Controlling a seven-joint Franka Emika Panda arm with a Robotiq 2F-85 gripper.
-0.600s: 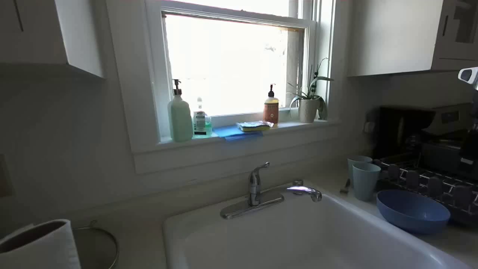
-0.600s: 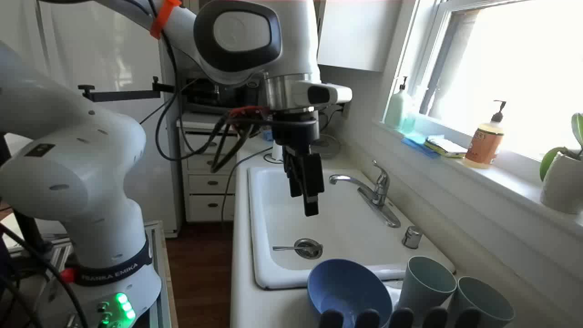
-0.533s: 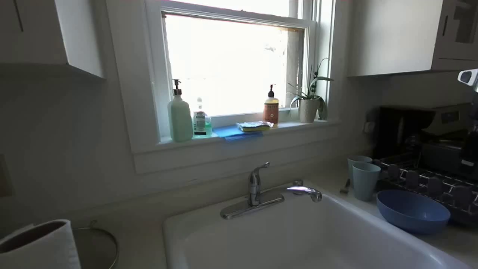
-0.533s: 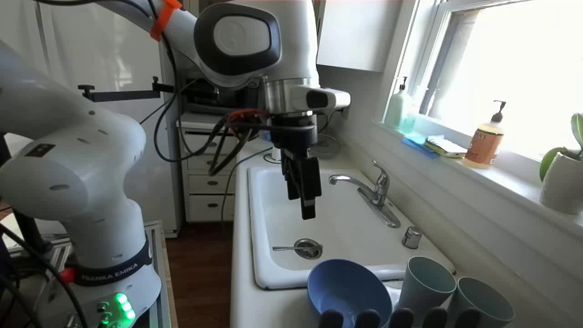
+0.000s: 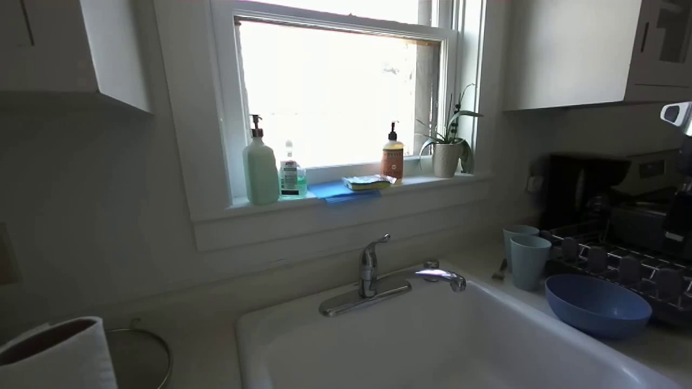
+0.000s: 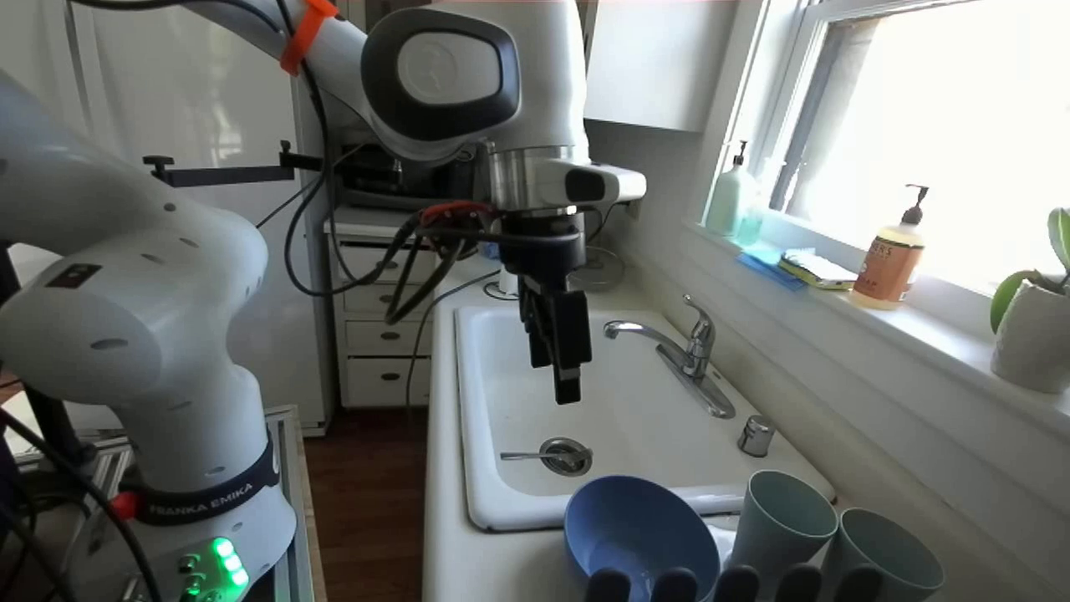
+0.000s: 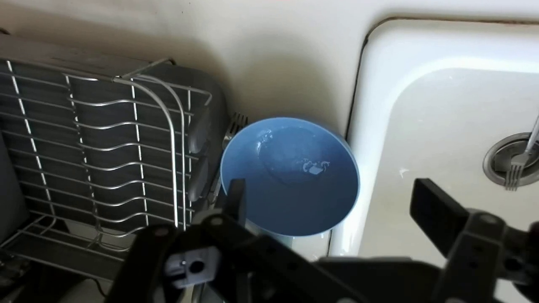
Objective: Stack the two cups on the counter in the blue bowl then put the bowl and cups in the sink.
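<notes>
Bowl (image 7: 290, 181), round, blue (shiny inside).

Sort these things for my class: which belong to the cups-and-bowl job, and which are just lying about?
For the job:
pincer
two cups
blue bowl
counter
sink

Just lying about:
fork in the sink
dish rack
green pump bottle
orange-labelled bottle
potted plant

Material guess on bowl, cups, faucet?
Blue bowl: likely plastic, semi-gloss; thin even rim, glints inside (maybe wet).
Cups: probably matte plastic; uniform color, no bright glints; ceramic possible.
Faucet: apparently chromed metal, polished; mirror-like highlights.
</notes>
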